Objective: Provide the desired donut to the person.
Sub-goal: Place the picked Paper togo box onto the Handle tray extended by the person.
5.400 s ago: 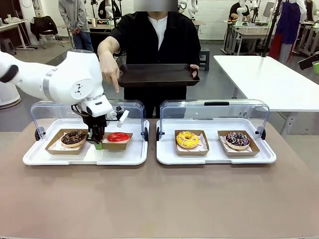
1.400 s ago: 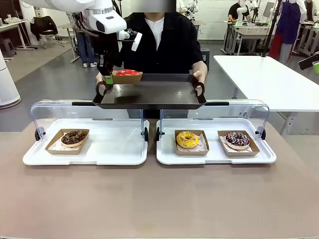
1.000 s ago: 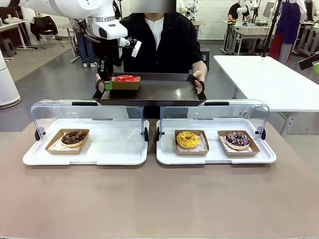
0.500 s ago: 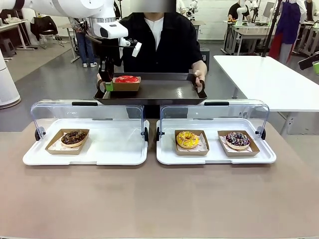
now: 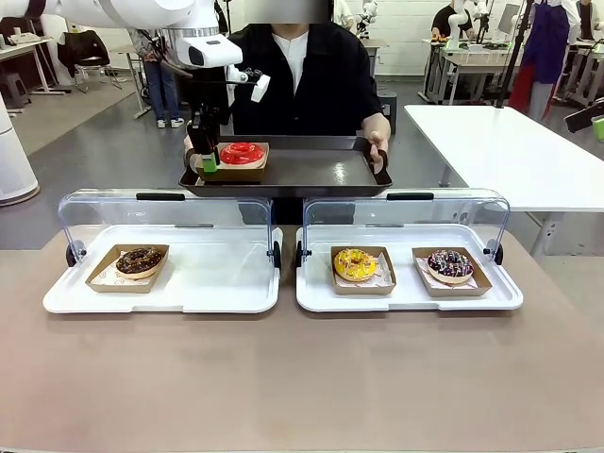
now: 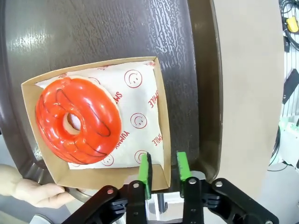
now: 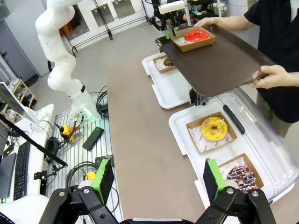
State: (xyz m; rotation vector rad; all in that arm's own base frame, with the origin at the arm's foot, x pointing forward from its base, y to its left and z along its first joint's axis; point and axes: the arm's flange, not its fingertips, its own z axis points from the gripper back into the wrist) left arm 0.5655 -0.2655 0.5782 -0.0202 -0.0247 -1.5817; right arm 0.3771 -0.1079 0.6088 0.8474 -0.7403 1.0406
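The red-glazed donut (image 5: 241, 151) lies in its cardboard tray (image 6: 159, 102) on the left end of the brown serving tray (image 5: 302, 176). The person (image 5: 302, 75) in a black overshirt holds that serving tray with both hands across the table. My left gripper (image 6: 163, 170) stands open over the cardboard tray's near wall, one green pad (image 6: 145, 173) on each side, with a small gap to the wall. From farther off, the left gripper (image 7: 170, 31) and the donut (image 7: 196, 35) also show. My right gripper (image 7: 158, 179) is open and holds nothing, high above the table.
Two white display trays with raised clear lids sit on the brown table. The left display tray (image 5: 217, 283) holds a chocolate donut (image 5: 140, 260). The right one holds a yellow donut (image 5: 355, 264) and a dark sprinkled donut (image 5: 450, 264). A white table (image 5: 510, 142) stands at the far right.
The left arm brought the red donut's cardboard tray down onto the person's serving tray. Its fingers have since parted from the cardboard wall. The person holds the serving tray steady.
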